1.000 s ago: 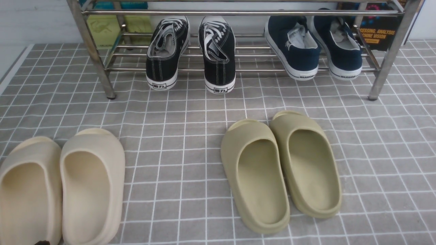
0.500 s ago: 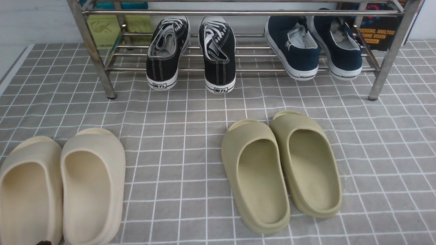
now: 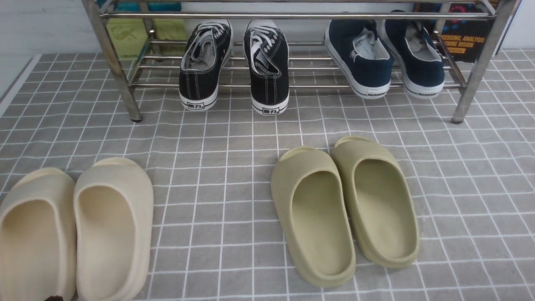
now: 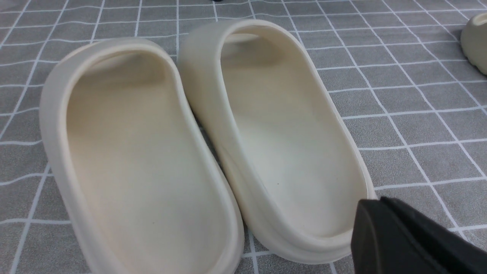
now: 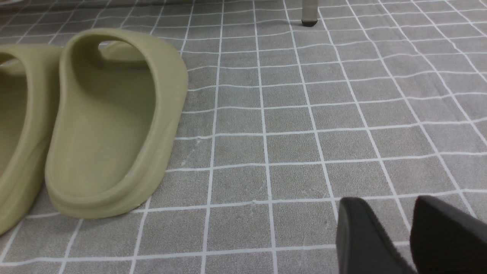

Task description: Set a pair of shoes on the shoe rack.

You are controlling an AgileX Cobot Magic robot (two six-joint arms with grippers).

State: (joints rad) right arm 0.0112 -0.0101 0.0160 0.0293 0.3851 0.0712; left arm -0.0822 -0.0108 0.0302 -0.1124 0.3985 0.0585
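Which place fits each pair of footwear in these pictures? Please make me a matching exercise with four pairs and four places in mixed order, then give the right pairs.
Things:
1. black lace-up sneakers
2. navy slip-on sneakers
3. cream slides
4. olive slides

Places:
A. on the floor cloth, near the robot, to its left
B. on the shoe rack, right part
C. on the floor cloth, near its middle, before the rack
D. on the shoe rack, left part

Pairs: 1-D, 2-B, 3-A, 4-C

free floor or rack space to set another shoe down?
Bare cloth between the cream slides and olive slides, and in front of the shoe rack. On its lower shelf, gaps left of the black sneakers and between them and the navy sneakers.
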